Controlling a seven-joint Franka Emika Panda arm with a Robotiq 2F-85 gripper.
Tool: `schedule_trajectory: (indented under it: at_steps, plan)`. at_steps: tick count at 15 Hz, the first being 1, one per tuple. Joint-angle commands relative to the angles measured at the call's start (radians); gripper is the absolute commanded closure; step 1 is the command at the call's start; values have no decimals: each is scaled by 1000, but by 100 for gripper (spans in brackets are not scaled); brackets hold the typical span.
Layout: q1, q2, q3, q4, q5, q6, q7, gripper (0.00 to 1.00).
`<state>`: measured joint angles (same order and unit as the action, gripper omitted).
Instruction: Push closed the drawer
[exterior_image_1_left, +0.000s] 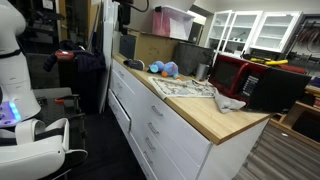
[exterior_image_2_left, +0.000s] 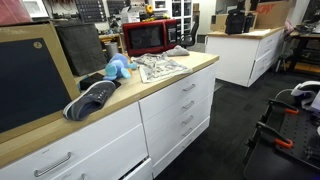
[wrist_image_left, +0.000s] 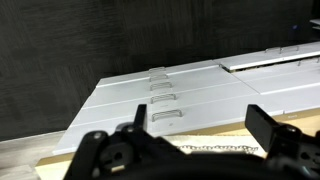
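Observation:
My gripper (wrist_image_left: 200, 122) is open and empty. In the wrist view its two dark fingers frame the white cabinet front (wrist_image_left: 200, 90) and the wooden countertop edge (wrist_image_left: 60, 165) below it. It hangs high in front of the cabinet. White drawer fronts with small handles (wrist_image_left: 164, 101) are stacked and one lower drawer stands slightly open. The long shallow drawer with the pale wood floor is pulled out only slightly. A dark shape near the top of an exterior view (exterior_image_1_left: 125, 15) may be my arm.
On the counter (exterior_image_1_left: 225, 118) lie the printed paper (exterior_image_1_left: 185, 88), a blue toy (exterior_image_1_left: 165, 68), a grey cloth (exterior_image_1_left: 230, 101) and a red microwave (exterior_image_1_left: 232, 72). A grey shoe (exterior_image_2_left: 90, 100) lies near the counter edge. A white machine (exterior_image_1_left: 15, 80) stands in the aisle.

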<state>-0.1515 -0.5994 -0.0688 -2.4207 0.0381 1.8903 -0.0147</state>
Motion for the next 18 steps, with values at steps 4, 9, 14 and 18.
schedule_trajectory:
  at_steps: [4, 9, 14, 18]
  plan:
    - [27, 92, 38, 136, -18, -118, 106, 0]
    - [30, 90, 42, 193, -19, -166, 121, 0]
    - [36, 76, 27, 196, -6, -158, 89, 0]
    - [39, 75, 27, 217, -6, -179, 89, 0]
